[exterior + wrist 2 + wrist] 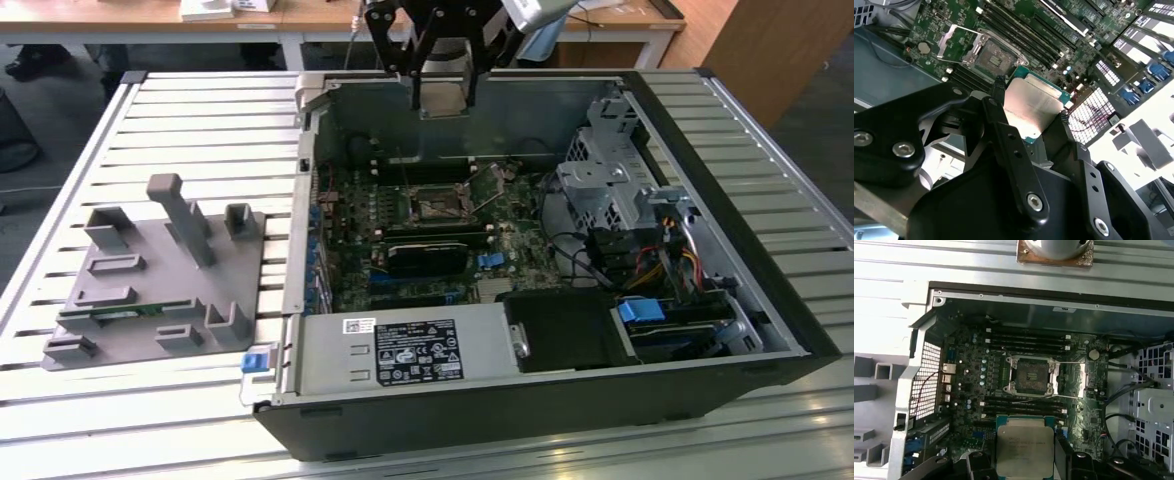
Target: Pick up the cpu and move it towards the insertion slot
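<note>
Gripper (1031, 117) clamping cpu (1024, 447) above open computer case (747, 300), insertion slot (1031, 376) empty

cpu (1031, 107) clamped betw. jaws, insertion slot (993, 60) just beyond

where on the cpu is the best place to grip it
By two opposite edges, coming at its flat face. The cpu is a thin flat square, so only its rim gives the fingers purchase. That is how the end effector holds it now, above the open case with the insertion slot open beyond.
</note>
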